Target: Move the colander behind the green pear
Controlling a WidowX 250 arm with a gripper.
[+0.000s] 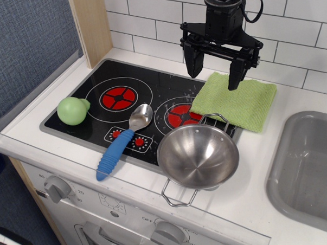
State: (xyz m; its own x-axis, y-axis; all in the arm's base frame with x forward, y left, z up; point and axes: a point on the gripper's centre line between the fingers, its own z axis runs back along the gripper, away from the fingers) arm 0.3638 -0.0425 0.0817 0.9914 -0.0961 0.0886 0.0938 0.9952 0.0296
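Observation.image view, seen from where I stand at the front of the toy kitchen: the colander (pixel 198 155) sits at about five o'clock on the counter, straddling the front right corner of the black stovetop (pixel 118 81), one wire handle pointing toward me, the other toward the green cloth (pixel 236 101). The green pear (pixel 72 111) rests at nine o'clock, on the left edge of the stovetop, well apart from the colander. Between them lies the spoon with blue handle (pixel 121 143), bowl end toward twelve.

The gripper (pixel 213 74) hangs at one o'clock above the cloth's back edge, its fingers spread wide and holding nothing — clear of every object.

Step in hand, as I judge it: the approach, with the grasp not yet begun. The next move calls for a descent toward five o'clock to close on the colander's rim or a handle, then a lift high enough to clear the spoon, and a carry to roughly eleven o'clock — the spot just beyond the pear.
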